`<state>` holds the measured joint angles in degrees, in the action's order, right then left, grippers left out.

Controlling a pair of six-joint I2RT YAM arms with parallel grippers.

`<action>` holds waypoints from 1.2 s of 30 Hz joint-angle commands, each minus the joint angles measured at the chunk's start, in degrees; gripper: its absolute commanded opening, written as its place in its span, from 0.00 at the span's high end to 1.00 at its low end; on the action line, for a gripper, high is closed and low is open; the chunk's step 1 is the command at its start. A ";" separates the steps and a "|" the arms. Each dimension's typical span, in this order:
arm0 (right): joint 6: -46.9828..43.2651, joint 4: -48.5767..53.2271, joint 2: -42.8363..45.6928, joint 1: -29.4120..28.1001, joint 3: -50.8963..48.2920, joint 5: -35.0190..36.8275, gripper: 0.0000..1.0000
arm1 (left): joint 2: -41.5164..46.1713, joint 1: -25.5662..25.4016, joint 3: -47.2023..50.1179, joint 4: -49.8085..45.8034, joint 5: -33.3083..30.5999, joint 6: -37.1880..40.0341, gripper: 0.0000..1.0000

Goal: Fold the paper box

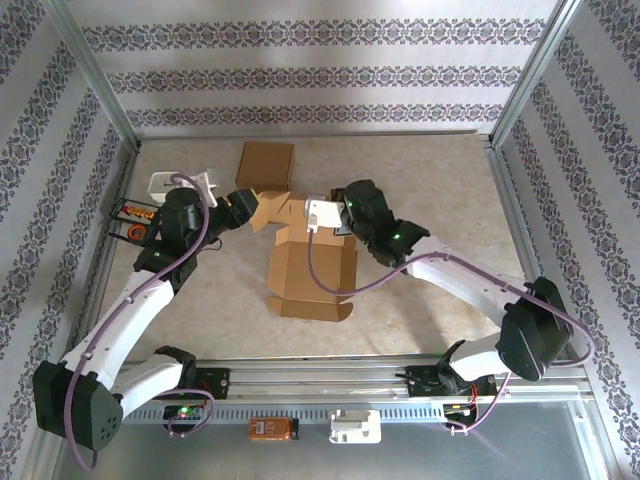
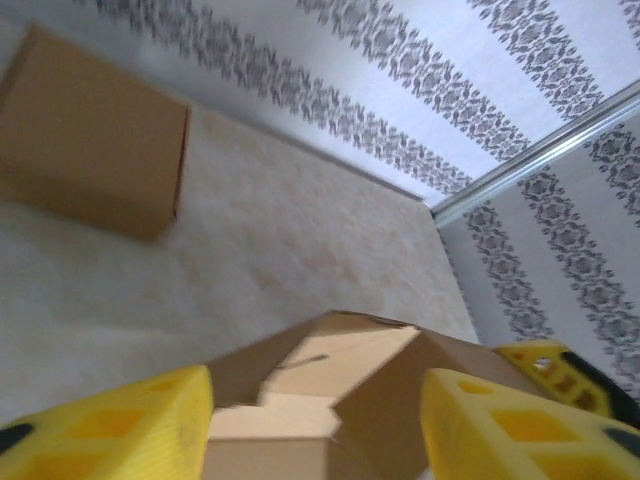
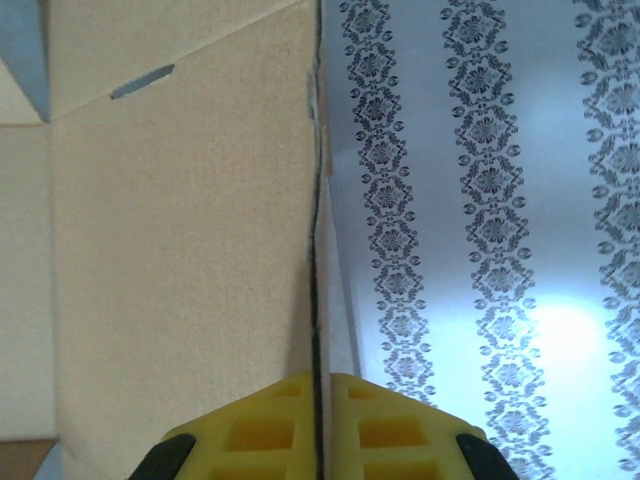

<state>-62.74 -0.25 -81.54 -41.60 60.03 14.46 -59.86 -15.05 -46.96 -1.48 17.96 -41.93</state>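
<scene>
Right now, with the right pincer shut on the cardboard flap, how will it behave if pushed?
Probably stiff across its face but hinging at creases: the flap looks like thin corrugated board, edge-on in the right pincer. Likely light, so the paper box may slide or lift.

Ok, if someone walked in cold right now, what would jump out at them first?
The half-folded paper box at mid-table, with both arms meeting over its far end. The right pincer is clamped on the thin edge of a raised flap, while the left pincer stands open with cardboard between its fingers. Behind them a closed brown box lies near the back wall.
</scene>
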 commanded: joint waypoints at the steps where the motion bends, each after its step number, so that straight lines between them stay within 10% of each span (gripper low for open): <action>1: -6.28 -8.56 -1.87 -1.26 -2.72 8.27 0.92 | -3.11 -0.97 1.24 4.12 7.09 -11.15 0.50; 9: -1.67 -9.94 -3.04 -2.76 -3.83 6.91 0.89 | -12.09 -4.59 -0.30 9.31 11.23 -14.00 0.78; 23: 3.57 -11.17 -5.53 -5.69 -5.40 7.97 0.87 | -18.50 -7.28 3.07 18.90 11.62 -15.29 0.73; 36: 0.62 -12.16 -3.37 -4.64 -7.69 10.51 0.85 | -6.19 -8.10 8.61 -3.30 -5.04 13.83 0.69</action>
<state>-61.54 -11.22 -86.74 -46.35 53.25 24.14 -65.56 -21.87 -41.01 1.83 17.80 -38.52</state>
